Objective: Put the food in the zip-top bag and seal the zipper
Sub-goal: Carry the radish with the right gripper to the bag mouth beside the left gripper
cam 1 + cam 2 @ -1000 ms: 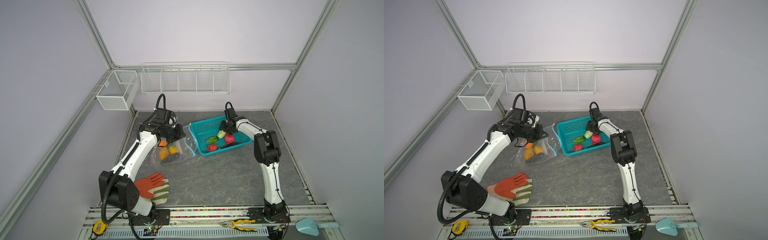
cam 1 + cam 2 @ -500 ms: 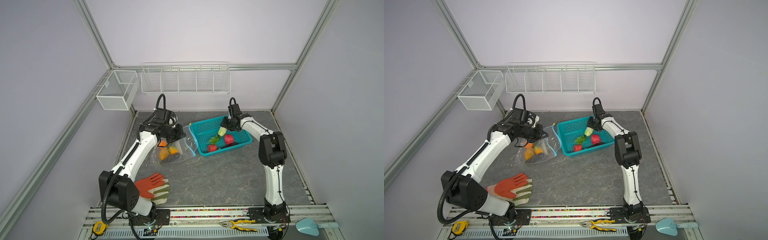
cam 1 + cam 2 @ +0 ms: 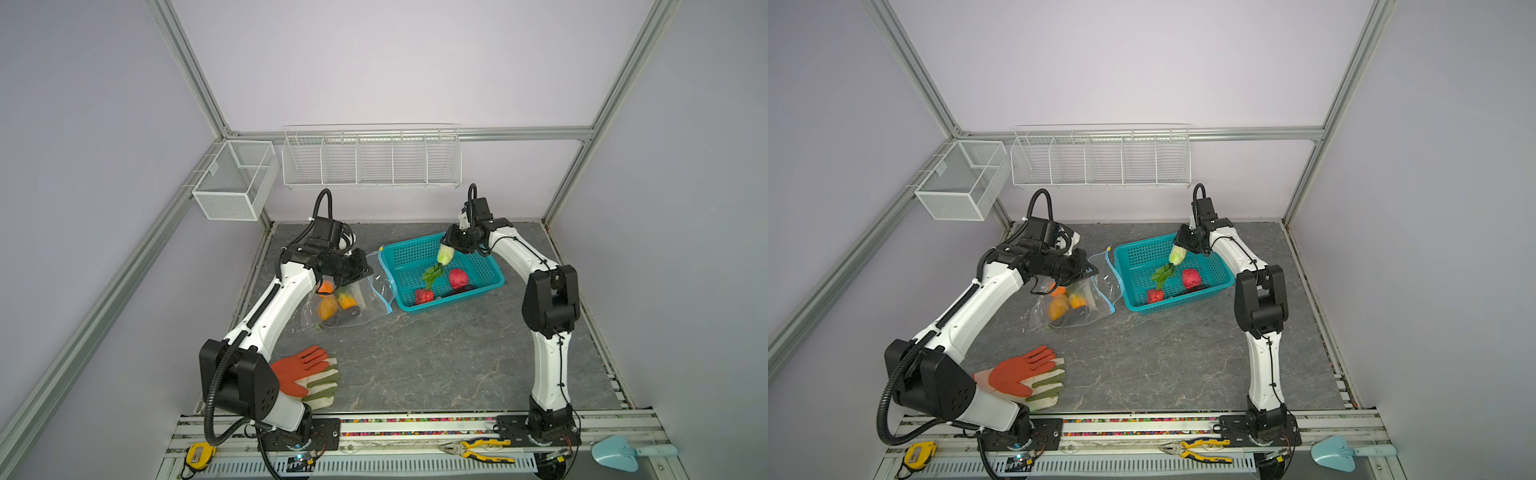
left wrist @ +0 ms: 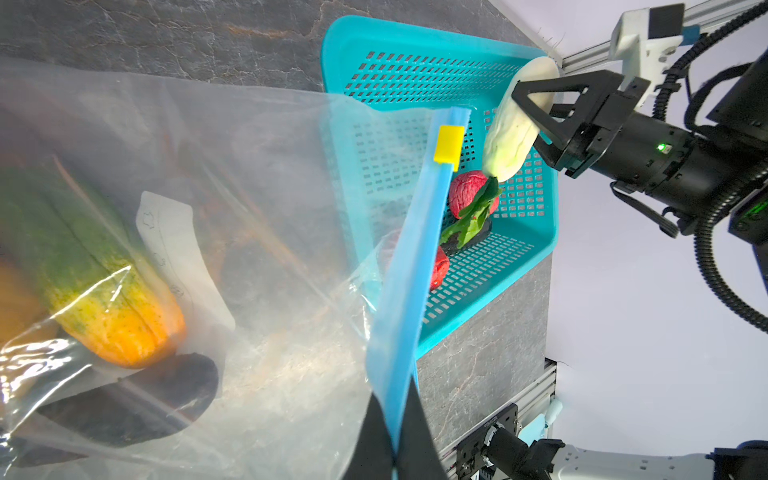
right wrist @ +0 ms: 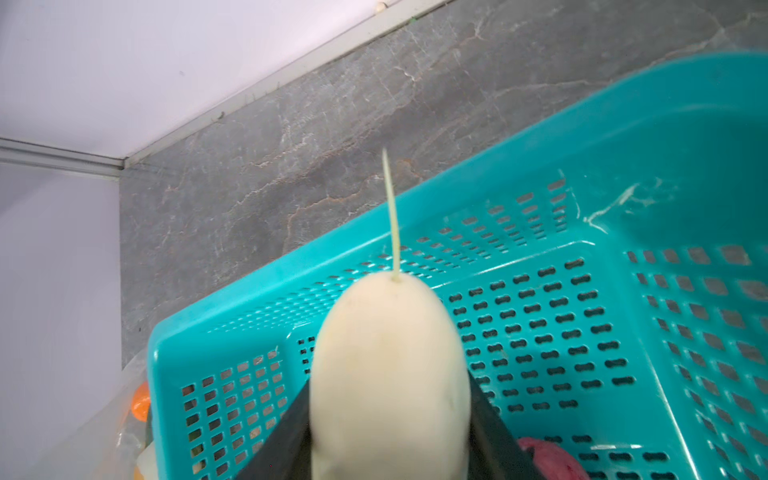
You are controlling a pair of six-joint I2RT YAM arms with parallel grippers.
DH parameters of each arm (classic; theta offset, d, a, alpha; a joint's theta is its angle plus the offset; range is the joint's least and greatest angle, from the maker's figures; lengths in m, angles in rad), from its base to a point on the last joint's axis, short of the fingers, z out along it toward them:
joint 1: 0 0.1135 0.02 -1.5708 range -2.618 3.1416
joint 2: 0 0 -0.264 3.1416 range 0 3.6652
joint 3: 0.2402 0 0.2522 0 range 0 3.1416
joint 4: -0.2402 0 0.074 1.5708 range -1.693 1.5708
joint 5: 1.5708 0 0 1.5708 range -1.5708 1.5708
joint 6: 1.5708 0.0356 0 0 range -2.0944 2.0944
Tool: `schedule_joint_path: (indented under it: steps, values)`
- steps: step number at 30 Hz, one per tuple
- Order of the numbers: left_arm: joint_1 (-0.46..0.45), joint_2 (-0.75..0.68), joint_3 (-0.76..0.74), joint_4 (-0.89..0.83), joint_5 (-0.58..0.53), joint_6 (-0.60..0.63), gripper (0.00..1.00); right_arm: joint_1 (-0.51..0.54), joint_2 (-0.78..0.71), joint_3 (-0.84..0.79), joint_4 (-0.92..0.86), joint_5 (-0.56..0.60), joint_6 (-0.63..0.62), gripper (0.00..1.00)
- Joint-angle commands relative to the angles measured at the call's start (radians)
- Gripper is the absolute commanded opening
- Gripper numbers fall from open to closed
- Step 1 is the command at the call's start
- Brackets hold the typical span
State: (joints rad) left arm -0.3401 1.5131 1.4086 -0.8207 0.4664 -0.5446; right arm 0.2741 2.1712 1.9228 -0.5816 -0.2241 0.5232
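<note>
The clear zip-top bag [image 3: 365,303] lies left of the basket with its mouth held up. My left gripper [image 4: 392,440] is shut on the light-blue zipper [image 4: 415,270], and the yellow slider [image 4: 449,143] sits at the strip's far end. Inside the bag lie an orange piece [image 3: 328,306], a yellow-green piece [image 4: 108,299] and a dark eggplant [image 4: 137,399]. My right gripper [image 3: 451,246] is shut on a white-green food piece [image 5: 390,365] with green leaves [image 4: 473,212] hanging from it, lifted over the basket. A pink-red piece [image 3: 457,277] and a red piece [image 3: 424,296] lie in the basket.
The teal perforated basket [image 3: 492,286] stands right of the bag. Orange-and-green gloves [image 3: 307,374] lie near the left arm's base. Wire racks [image 3: 370,158] hang on the back wall and a mesh box on the left wall. Pliers [image 3: 478,449] and a blue trowel [image 3: 623,453] lie on the front rail.
My right gripper has closed on the white-green piece and raised it off the basket floor. The left arm and the bag have not moved.
</note>
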Motion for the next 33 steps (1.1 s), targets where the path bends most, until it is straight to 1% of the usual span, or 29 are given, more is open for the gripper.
schedule_joint_path:
  steps: [1, 4, 10, 14, 17, 24, 28, 33]
  values:
    - [0.007, 0.012, -0.008, 0.001, 0.004, 0.014, 0.0, -0.006, -0.033, 0.053, -0.093, -0.064, -0.095, 0.45]
    - [0.006, 0.02, -0.001, 0.002, 0.005, 0.014, 0.0, -0.006, -0.035, 0.108, -0.168, -0.09, -0.172, 0.45]
    - [0.006, 0.033, 0.017, 0.002, 0.01, 0.014, 0.0, 0.025, -0.108, 0.07, -0.194, -0.141, -0.354, 0.46]
    - [0.006, 0.042, 0.03, -0.004, 0.01, 0.014, 0.0, 0.069, -0.145, 0.042, -0.204, -0.17, -0.507, 0.43]
    - [0.006, 0.044, 0.039, -0.009, 0.01, 0.015, 0.0, 0.097, -0.156, 0.047, -0.217, -0.199, -0.599, 0.39]
    - [0.006, 0.044, 0.052, -0.017, 0.009, 0.015, 0.0, 0.166, -0.107, 0.173, -0.345, -0.281, -0.783, 0.36]
    - [0.007, 0.041, 0.053, -0.015, 0.009, 0.012, 0.0, 0.207, -0.1, 0.199, -0.368, -0.319, -0.871, 0.34]
    - [0.007, 0.039, 0.056, -0.015, 0.011, 0.01, 0.0, 0.25, -0.071, 0.245, -0.429, -0.375, -0.902, 0.33]
